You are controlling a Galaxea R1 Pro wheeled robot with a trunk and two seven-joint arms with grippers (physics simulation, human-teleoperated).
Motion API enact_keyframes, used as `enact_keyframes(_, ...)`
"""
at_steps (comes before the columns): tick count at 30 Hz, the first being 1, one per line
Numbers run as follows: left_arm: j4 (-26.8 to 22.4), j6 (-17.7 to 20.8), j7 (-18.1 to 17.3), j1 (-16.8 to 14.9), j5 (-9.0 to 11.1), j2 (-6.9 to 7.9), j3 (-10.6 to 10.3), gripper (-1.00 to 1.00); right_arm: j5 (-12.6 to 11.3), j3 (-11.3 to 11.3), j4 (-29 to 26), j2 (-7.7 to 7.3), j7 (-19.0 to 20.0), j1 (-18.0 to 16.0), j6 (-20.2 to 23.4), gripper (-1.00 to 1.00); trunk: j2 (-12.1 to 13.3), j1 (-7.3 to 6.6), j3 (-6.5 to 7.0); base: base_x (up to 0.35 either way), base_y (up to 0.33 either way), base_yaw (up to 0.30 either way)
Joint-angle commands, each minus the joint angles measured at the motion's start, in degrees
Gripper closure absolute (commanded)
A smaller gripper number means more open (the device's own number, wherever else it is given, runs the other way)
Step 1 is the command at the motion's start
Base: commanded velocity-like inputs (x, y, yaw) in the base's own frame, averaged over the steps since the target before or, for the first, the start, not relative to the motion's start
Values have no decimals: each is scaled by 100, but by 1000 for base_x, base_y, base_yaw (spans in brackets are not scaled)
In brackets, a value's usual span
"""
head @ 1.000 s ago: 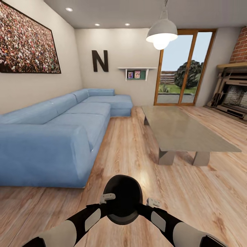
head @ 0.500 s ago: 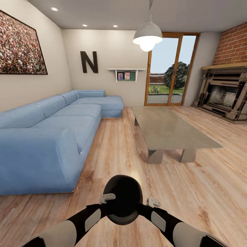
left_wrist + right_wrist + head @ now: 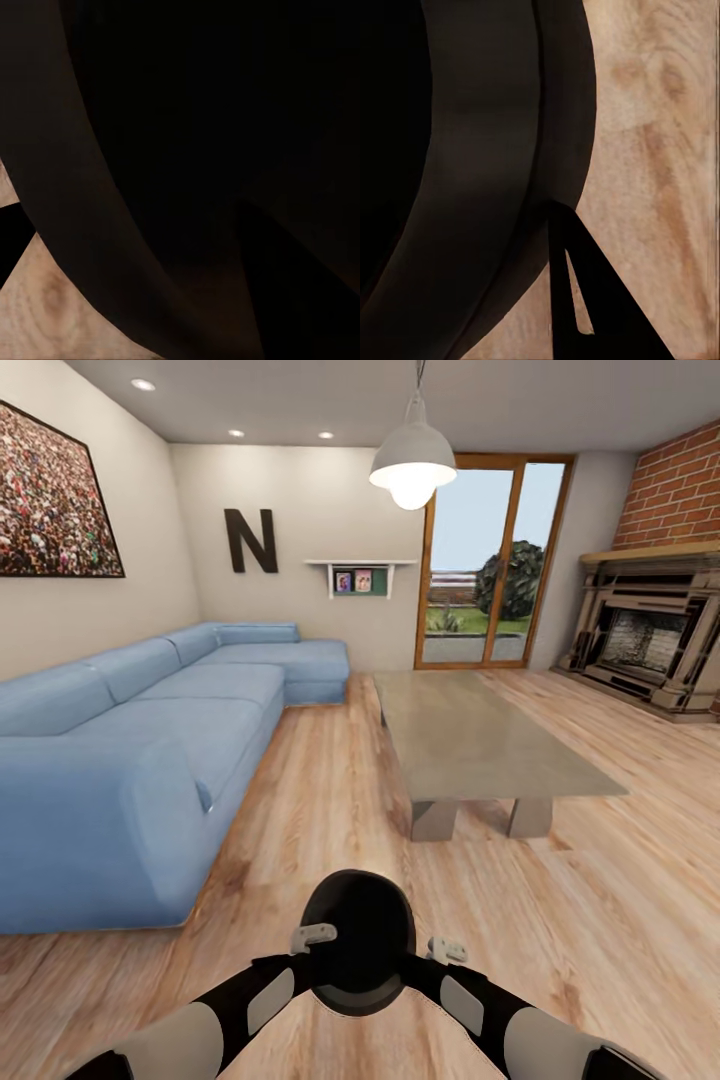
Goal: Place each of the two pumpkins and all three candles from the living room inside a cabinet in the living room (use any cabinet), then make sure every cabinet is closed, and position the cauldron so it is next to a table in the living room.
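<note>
The black cauldron (image 3: 358, 940) hangs low in front of me over the wooden floor, held between my two arms. My left gripper (image 3: 313, 937) grips its left rim and my right gripper (image 3: 446, 950) its right rim. Up close, the left wrist view shows the dark cauldron wall (image 3: 187, 150), and the right wrist view shows the rim (image 3: 495, 172) with one finger (image 3: 585, 307) beside it. The grey glass-topped table (image 3: 480, 745) stands ahead and to the right, well apart from the cauldron. Pumpkins, candles and cabinet are out of view.
A long blue sofa (image 3: 130, 760) runs along the left wall. A strip of wooden floor (image 3: 330, 790) lies between sofa and table. A stone fireplace (image 3: 650, 645) stands at the far right, glass doors (image 3: 485, 570) at the back, and a pendant lamp (image 3: 412, 460) hangs over the table.
The whole picture has slid leftward, so the camera has turned right: more fireplace and brick wall show. The cauldron stays in the same place between my arms.
</note>
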Motion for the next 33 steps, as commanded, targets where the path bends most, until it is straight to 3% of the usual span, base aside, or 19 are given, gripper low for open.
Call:
enact_keyframes(1,-3,15,42,-8,-31,16,15,100,10,-6,-9,-6,-12,-6,11,100,-3,0,-5,214,-212,0)
enact_keyframes(33,-3,23,77,-8,-31,16,14,100,10,-5,-21,-6,-21,-6,11,100,-3,0,6,197,-230,17)
